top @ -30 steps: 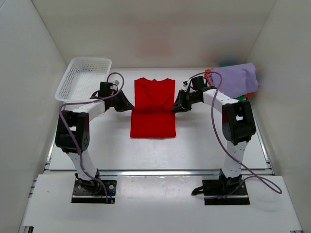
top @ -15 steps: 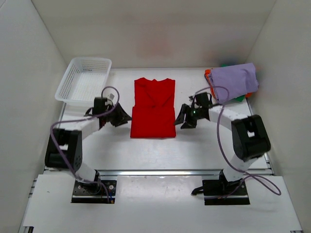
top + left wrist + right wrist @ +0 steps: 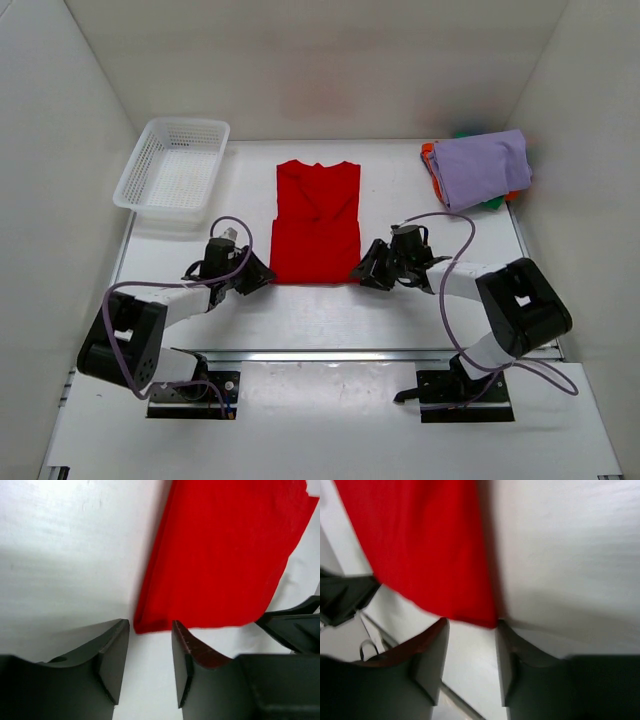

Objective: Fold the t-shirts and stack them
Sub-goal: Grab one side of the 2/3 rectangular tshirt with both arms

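A red t-shirt [image 3: 316, 222] lies flat in the middle of the table, folded into a long rectangle with its sleeves tucked in. My left gripper [image 3: 266, 277] is open, low at the shirt's near left corner [image 3: 145, 626], which lies just ahead of its fingertips. My right gripper [image 3: 358, 275] is open, low at the near right corner [image 3: 485, 621]. Neither holds cloth. Folded shirts are stacked at the back right, the lavender one [image 3: 482, 167] on top, with orange [image 3: 429, 155] and green [image 3: 491, 203] edges showing under it.
A white mesh basket [image 3: 173, 163] stands at the back left. White walls close in the table on three sides. The right gripper's dark finger shows in the left wrist view [image 3: 295, 625].
Both grippers moved toward the near edge along the shirt's sides, from about its middle down to its near corners. The shirt has not moved.
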Available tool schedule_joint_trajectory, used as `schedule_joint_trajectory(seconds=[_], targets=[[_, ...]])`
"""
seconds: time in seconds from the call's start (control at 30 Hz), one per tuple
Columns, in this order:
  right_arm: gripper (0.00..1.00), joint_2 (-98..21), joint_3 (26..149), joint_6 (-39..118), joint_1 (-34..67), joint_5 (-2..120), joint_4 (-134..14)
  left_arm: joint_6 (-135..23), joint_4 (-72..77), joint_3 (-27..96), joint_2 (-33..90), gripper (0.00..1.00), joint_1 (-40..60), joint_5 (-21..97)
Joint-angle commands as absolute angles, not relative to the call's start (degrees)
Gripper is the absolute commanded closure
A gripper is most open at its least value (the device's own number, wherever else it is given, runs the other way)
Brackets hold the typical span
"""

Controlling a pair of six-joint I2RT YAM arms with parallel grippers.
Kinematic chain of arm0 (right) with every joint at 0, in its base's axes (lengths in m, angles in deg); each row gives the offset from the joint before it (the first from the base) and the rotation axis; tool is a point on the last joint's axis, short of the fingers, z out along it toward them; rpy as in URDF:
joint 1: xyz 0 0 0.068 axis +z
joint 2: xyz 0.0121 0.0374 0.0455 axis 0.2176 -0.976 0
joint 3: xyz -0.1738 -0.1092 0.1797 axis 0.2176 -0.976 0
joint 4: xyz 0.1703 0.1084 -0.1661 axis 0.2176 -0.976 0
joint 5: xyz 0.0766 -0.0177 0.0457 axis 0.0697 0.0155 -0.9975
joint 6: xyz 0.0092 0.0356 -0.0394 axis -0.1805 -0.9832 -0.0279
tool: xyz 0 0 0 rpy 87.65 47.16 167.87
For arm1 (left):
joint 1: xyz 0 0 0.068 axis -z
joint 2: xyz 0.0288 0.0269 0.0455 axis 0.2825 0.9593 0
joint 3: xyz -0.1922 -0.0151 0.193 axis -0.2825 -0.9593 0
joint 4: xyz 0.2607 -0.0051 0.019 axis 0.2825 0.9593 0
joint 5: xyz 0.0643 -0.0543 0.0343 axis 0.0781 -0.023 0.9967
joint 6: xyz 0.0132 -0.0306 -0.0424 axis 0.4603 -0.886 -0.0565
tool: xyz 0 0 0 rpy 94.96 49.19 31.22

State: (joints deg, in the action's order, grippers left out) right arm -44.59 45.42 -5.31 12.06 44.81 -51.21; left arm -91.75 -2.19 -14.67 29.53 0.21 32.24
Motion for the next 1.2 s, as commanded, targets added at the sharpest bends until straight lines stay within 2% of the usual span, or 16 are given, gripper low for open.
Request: schedule_joint_trajectory(seconds=[0.0,0.03,0.07,0.1,0.13,0.27,0.5,0.57,0.77,0.83,0.9,1.0,1.1,1.17], targets=[[0.64,-49.3,46.4,-6.0,11.6,48.2,-46.7,-93.0,-6.0,-12.8,33.9,0.53,0.8,33.8],[0.77,-49.9,46.9,-6.0,11.0,47.7,-46.5,-93.0,-6.4,-12.2,34.8,0.68,1.1,32.3],[0.94,-50.2,47.2,-5.5,11.3,47.4,-46.5,-92.9,-6.5,-12.2,35.5,0.84,1.3,32.2],[1.00,-50.4,47.3,-5.6,11.3,47.4,-46.4,-93.2,-6.7,-12.0,36.2,0.91,1.6,31.5],[1.00,-50.2,47.2,-5.3,11.6,47.4,-46.7,-93.3,-7.2,-12.6,36.1,1.00,1.4,31.0],[0.99,-46.6,44.5,-4.0,12.3,46.9,-49.1,-91.5,-3.6,-13.9,32.2,1.00,1.1,28.3],[1.00,-34.5,37.8,-0.3,16.5,44.4,-58.9,-84.7,14.1,-21.3,11.5,1.00,1.3,26.5],[1.00,-31.0,34.7,-1.0,17.6,43.3,-61.1,-85.4,16.5,-25.7,3.2,1.00,2.3,24.8],[1.00,-22.2,29.7,-6.2,26.4,44.7,-64.1,-93.8,20.5,-32.3,-10.3,1.00,12.6,25.6],[1.00,-19.8,27.5,-9.1,27.3,44.4,-62.7,-96.1,21.4,-35.2,-14.2,1.00,12.3,24.3],[1.00,-18.5,25.5,-9.8,25.9,43.7,-61.9,-95.5,22.2,-35.9,-15.8,1.00,11.1,24.4],[1.00,-17.0,28.9,-7.7,21.8,42.1,-63.8,-95.1,21.9,-32.0,-15.4,1.00,7.2,24.0],[1.00,-18.6,36.5,-2.8,13.2,37.2,-67.0,-92.2,20.4,-22.8,-8.0,1.00,4.5,24.2],[1.00,-22.0,42.0,1.6,6.9,31.6,-67.5,-89.3,19.0,-13.0,1.1,1.00,3.0,24.9]])
